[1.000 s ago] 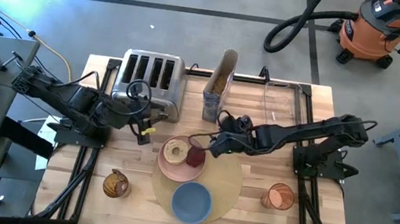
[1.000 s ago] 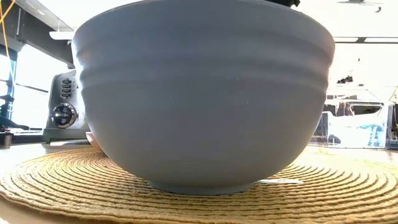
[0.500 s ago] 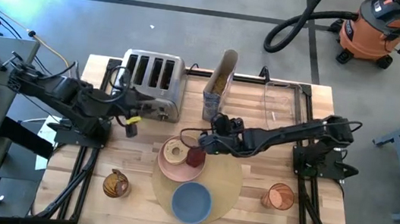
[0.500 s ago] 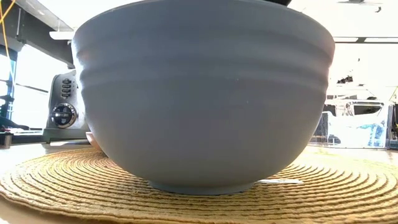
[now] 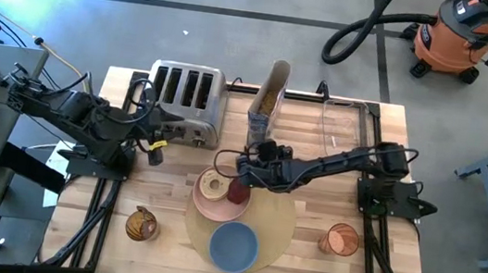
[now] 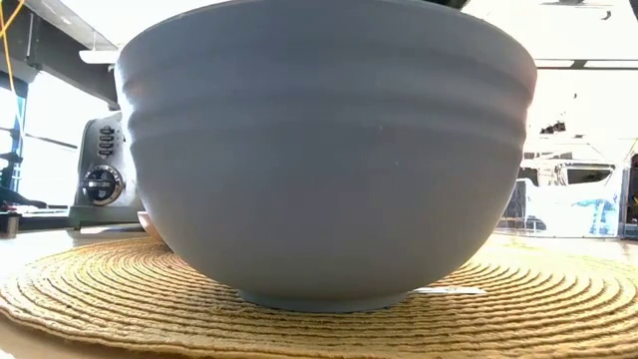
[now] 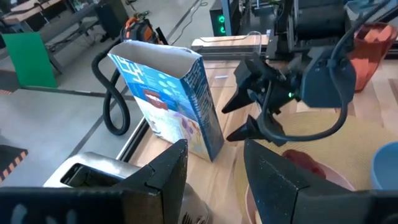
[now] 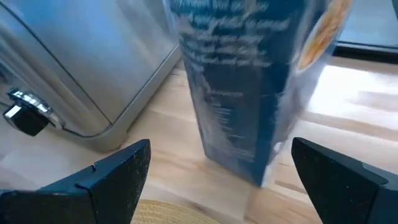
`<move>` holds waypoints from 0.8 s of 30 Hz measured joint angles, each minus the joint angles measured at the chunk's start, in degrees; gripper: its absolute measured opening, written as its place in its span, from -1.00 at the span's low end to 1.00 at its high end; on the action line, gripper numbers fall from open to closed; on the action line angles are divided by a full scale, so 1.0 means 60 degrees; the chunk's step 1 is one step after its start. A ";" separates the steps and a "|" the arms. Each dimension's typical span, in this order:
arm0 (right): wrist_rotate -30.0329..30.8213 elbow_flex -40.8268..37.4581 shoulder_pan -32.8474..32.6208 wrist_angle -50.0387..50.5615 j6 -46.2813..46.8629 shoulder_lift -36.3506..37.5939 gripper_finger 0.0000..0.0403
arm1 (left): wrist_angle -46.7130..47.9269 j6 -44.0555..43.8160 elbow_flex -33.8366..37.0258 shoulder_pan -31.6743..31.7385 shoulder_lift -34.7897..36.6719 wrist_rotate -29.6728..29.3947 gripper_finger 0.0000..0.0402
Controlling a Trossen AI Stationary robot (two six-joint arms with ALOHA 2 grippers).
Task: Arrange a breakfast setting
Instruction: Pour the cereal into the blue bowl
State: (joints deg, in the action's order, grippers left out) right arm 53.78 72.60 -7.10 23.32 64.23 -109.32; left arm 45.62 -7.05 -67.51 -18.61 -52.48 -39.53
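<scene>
the pink plate (image 5: pixel 217 200) sits on the far left edge of the round tan placemat (image 5: pixel 278 223) and holds the tan bagel (image 5: pixel 213 185), lying flat with its hole facing up, and the red fruit (image 5: pixel 238 192) just to its right, touching or nearly touching it. the blue bowl (image 5: pixel 233 246) stands on the near part of the placemat, just near of the plate; from above its inside shows plain blue, with no contents made out. on the far side of the worktop (image 5: pixel 343 167) the cereal box (image 5: pixel 267 105) stands upright, its long axis vertical and its top open, just right of the steel toaster (image 5: pixel 183 101). the right end effector (image 5: pixel 242 166) hangs between the box and the plate, just far of the fruit, its fingers spread wide and grasping nothing; its wrist view shows the box (image 8: pixel 255 81) close ahead between the two fingers and the toaster (image 8: pixel 74 62) beside it. the left end effector (image 5: pixel 157 147) is in the air, higher than the toaster, released, nothing between its fingers. the left wrist view shows the printed face of the box (image 7: pixel 171 99) and the right end effector (image 7: pixel 245 115) open beside it, which the high view does not resolve. the low view is filled by the bowl (image 6: pixel 329 150) on the woven placemat (image 6: pixel 558 299), with the toaster's knobs (image 6: pixel 103 179) behind at left.
</scene>
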 joint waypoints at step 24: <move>-0.0054 0.0014 0.0817 -0.0935 0.0614 -0.1129 0.84 | 0.0086 0.0019 0.0004 -0.0001 -0.0002 0.0056 -0.26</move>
State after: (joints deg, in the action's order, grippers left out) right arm 53.45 72.68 -2.19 17.71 67.92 -116.09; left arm 46.14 -6.94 -67.48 -18.62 -52.49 -39.19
